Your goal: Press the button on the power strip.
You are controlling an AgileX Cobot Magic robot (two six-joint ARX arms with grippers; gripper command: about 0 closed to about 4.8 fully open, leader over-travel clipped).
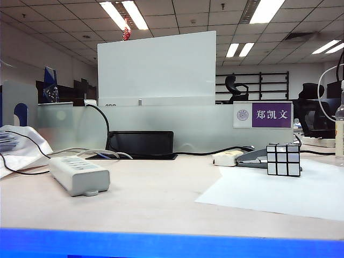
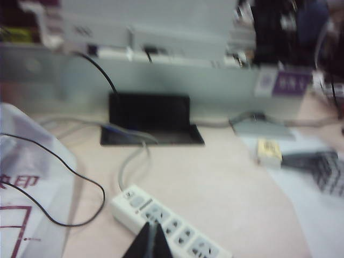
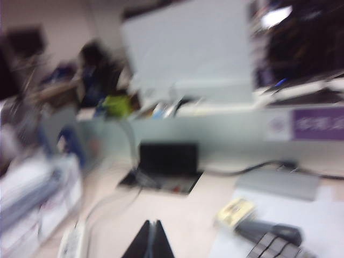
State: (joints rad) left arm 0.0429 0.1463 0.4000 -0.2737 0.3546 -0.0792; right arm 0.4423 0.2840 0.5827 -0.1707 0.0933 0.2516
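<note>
A: Non-task items on the surface point(image 1: 161, 199)?
B: Rubik's cube point(image 1: 284, 159) at right on a white paper sheet point(image 1: 279, 191), a stapler point(image 1: 252, 158) just behind it, touching or nearly so. Small cream gadget point(image 1: 228, 157) beside the stapler.
A: Rear?
B: Black open cable box point(image 1: 141, 144); purple nameplate point(image 1: 263, 115) on the glass divider point(image 1: 204, 129).

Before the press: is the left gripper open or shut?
Shut: in the left wrist view the left gripper's fingers meet at the tips, hovering over the power strip.
</note>
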